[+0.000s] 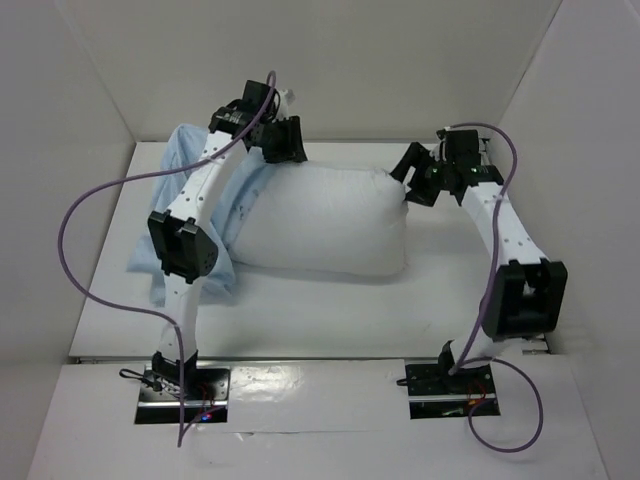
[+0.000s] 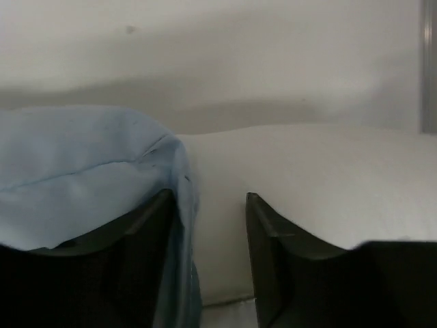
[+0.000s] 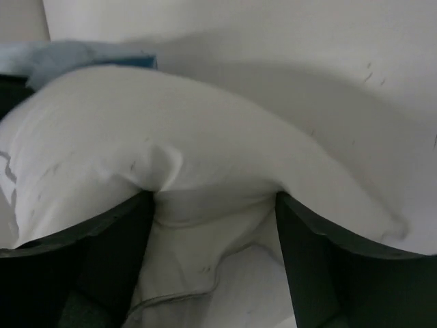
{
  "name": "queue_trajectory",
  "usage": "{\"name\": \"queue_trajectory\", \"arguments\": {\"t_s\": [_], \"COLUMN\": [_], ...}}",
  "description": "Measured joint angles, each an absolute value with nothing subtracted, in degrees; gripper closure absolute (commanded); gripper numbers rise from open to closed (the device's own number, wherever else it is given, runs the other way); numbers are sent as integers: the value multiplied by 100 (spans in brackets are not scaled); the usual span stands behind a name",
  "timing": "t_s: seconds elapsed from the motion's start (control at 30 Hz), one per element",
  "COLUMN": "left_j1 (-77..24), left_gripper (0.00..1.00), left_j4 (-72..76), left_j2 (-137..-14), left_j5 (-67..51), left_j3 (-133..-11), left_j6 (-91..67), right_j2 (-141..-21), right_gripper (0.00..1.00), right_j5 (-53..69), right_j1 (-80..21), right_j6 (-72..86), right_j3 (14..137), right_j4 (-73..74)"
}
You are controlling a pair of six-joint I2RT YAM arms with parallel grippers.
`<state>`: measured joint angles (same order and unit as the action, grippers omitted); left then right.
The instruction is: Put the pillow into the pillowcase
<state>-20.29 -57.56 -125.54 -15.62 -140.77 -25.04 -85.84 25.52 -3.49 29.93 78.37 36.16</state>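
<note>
Two parted pairs: right gripper straddles pillow, left gripper straddles pillowcase edge.

- The pillow lies mid-table, its length running 9 to 3 o'clock.
- The pillowcase lies at the pillow's 9 o'clock, touching that end.
- The left gripper sits at the pillow's 11 o'clock corner, where the pillowcase's edge lies.
- The right gripper straddles the pillow's end at 2 o'clock.

I list the pillow: plain white cloth, matt, soft, faintly creased. Pillowcase: thin light blue cloth, matt, wrinkled. Jaws: black, matt, plastic-looking. Surface: smooth, white, with a slight sheen.
</note>
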Motion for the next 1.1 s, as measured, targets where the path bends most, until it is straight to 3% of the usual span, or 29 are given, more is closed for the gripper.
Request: {"name": "queue_trajectory", "arguments": {"t_s": [0.07,0.1,0.13,0.17,0.27,0.33,0.37,0.43,0.5,0.63,0.73,0.87,0.93,1.0,1.03,1.1], "left_j1": [-1894,-1837,-1802,-1782,-1800,-1828,-1837,-1861,-1868,-1863,-1857,-1903,-2029,-2235,-2349,-2526], "left_gripper": [25,11,8,9,27,38,49,57,56,42,40,54,74,84,82,66], "left_j4": [-5476,-5148,-4794,-4595,-4353,-4241,-4191,-4150,-4195,-4386,-4600,-4814,-4829,-4823,-4823,-4797], "left_j2": [-12678,-12440,-12062,-11614,-10243,-9531,-9290,-8991,-8866,-8965,-9083,-9094,-9089,-9089,-9089,-9089], "left_j5": [-1367,-1249,-1096,-921,-412,-69,91,416,873,1479,1586,1511,1531,1636,1758,2021], "left_j3": [-13946,-13531,-12927,-12370,-11391,-11393,-11491,-11675,-11695,-11218,-10326,-9426,-9220,-9150,-9150,-9150], "left_j6": [-2403,-2394,-2370,-2377,-2401,-2370,-2329,-2259,-2217,-2290,-2342,-2443,-2467,-2486,-2491,-2508], "right_j2": [-9052,-9190,-9262,-9290,-9288,-9284,-9268,-9236,-9102,-8597,-8254,-8020,-8084,-8221,-8307,-8493], "right_gripper": [7,7,7,7,6,6,6,5,5,3,1,1,1,1,1,1], "right_j5": [2327,2209,2095,2018,1811,1625,1520,1361,1205,1072,1061,1129,1155,1179,1197,1245], "right_j1": [-239,-189,-119,-54,117,193,226,259,263,259,185,-158,-370,-504,-558,-615], "right_j6": [3138,3173,3190,3197,3168,3135,3114,3079,3017,2818,2630,2412,2335,2281,2259,2217], "right_j3": [8016,8079,8134,8171,8287,8331,8331,8318,8224,7957,7837,7572,7476,7456,7463,7502], "right_j4": [3203,3081,3000,2958,2910,2867,2862,2867,2853,2827,2786,2679,2676,2696,2698,2735]}}
